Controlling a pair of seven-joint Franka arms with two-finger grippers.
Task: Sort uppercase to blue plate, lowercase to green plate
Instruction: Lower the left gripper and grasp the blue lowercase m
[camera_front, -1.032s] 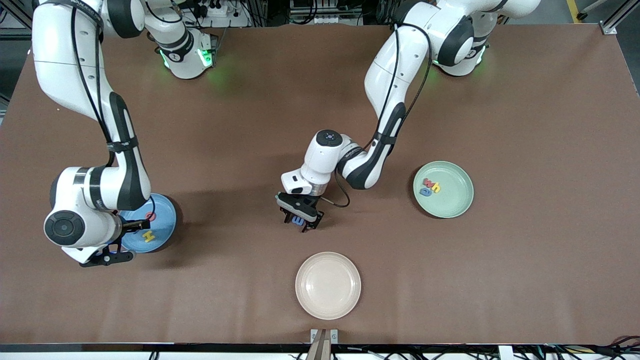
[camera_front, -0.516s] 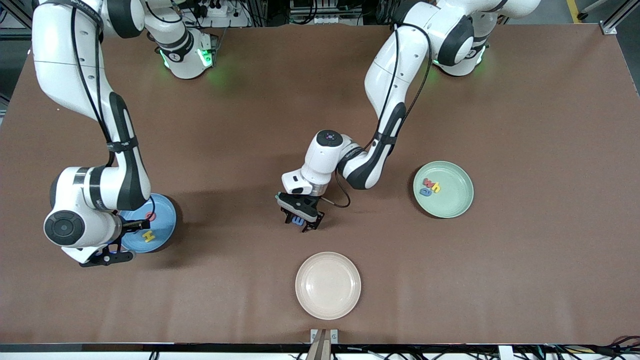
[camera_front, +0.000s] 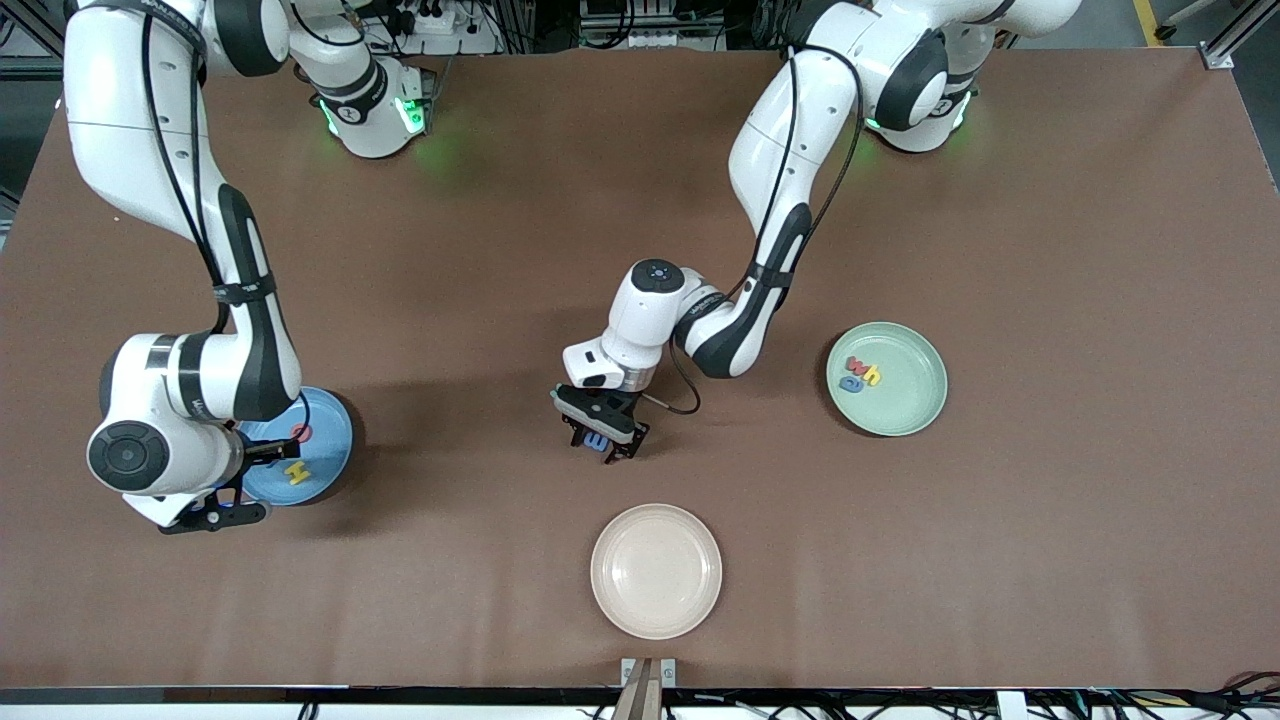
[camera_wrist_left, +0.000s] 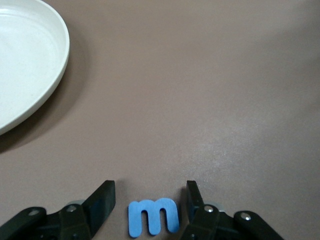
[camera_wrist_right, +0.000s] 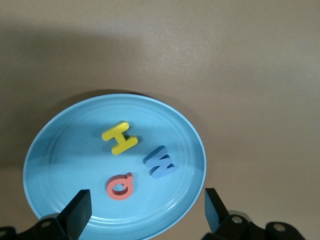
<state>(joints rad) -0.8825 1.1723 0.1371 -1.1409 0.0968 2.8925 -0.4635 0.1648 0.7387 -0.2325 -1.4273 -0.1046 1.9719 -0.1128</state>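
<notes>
Cream plate (camera_front: 655, 570) sits empty at the table edge nearest the front camera, about mid-length; its rim also shows in the left wrist view (camera_wrist_left: 30, 60).

Just farther in, near the table's middle, the left gripper (camera_front: 600, 432) is down at the tabletop with its fingers (camera_wrist_left: 102, 200) straddling the rounded blue m (camera_wrist_left: 153, 216). The fingers are partly spread, a small gap showing on each side of the letter, no pinch visible. The m lies flat on the brown table (camera_front: 1050, 550).

Blue plate (camera_front: 325, 450) is near the table edge at the right arm's end, partly covered by the right arm. On it: yellow H (camera_wrist_right: 119, 137), angular blue M (camera_wrist_right: 160, 162) and red a (camera_wrist_right: 120, 187), all flat, close together, not touching. Right gripper (camera_wrist_right: 145, 212) hangs over the blue plate, fingers spread wide, holding nothing.

Green plate (camera_front: 905, 400) is toward the left arm's end, a bit farther from the front camera than the m. Red w (camera_front: 857, 365), yellow h (camera_front: 872, 375) and blue a (camera_front: 850, 383) are clustered by its rim on the side toward the table's middle.
</notes>
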